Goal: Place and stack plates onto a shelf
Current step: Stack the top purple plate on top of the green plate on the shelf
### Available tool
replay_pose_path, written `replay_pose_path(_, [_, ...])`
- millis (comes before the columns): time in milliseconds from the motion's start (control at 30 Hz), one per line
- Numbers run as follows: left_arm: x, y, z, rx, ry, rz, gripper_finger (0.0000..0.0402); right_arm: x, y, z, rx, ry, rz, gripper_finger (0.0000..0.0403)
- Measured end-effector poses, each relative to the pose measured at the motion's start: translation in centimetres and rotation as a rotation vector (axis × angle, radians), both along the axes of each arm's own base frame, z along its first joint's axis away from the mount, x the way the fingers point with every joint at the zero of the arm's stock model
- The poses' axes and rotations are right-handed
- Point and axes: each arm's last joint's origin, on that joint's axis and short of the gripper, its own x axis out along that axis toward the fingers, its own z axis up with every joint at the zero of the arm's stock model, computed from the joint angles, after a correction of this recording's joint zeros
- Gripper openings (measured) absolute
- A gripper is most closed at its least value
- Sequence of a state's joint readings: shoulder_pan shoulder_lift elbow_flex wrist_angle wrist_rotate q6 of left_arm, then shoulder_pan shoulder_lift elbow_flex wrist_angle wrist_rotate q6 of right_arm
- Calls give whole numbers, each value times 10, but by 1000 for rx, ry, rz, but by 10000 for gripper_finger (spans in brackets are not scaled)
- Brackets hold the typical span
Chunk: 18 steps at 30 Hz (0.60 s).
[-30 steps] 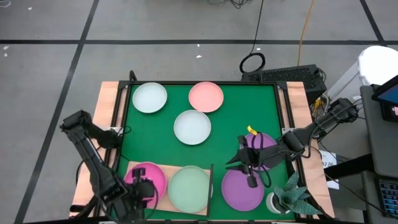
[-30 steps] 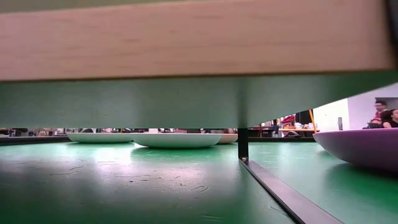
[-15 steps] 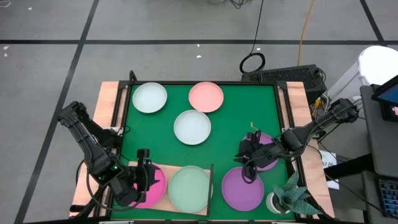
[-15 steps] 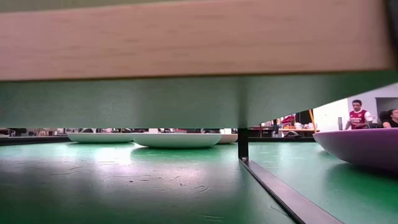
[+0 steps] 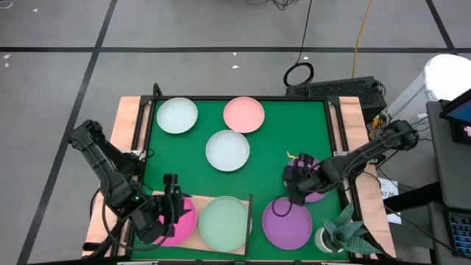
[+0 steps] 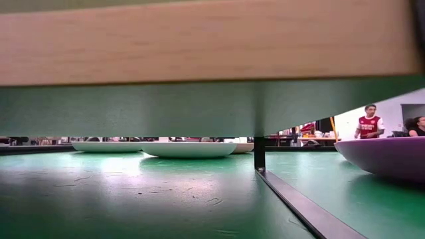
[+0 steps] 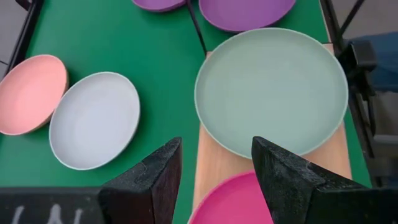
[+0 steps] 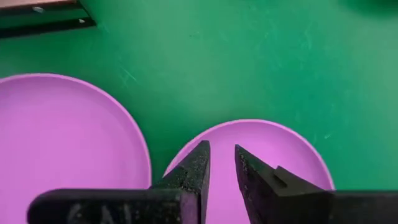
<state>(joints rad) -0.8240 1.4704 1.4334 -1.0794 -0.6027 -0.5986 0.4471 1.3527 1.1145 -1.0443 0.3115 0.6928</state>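
Plates: round, shallow, plain pastel-coloured plastic.

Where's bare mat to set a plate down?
Bare mat lies between the white plate and the shelf; more right of the salmon plate. Crowded around both purple plates, under the right end effector.

Both arms are dark and jointed with black cables along them, and each gripper's fingers are matte black, rough-textured wedges.
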Motion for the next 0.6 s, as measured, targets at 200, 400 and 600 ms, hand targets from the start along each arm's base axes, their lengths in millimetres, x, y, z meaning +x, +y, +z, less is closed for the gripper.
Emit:
replay_pose_path(200, [1,0,0,16,-6,-8,200,4,-16,-14,-108,98,232,61])
replay_pose_path(400, [1,0,0,15,-9,-10,200,1,-40,-54,-190,190,436,61])
replay_pose_path(600, [1,0,0,20,-8,-15,200,-7,-59,-84,-212,258,571,61])
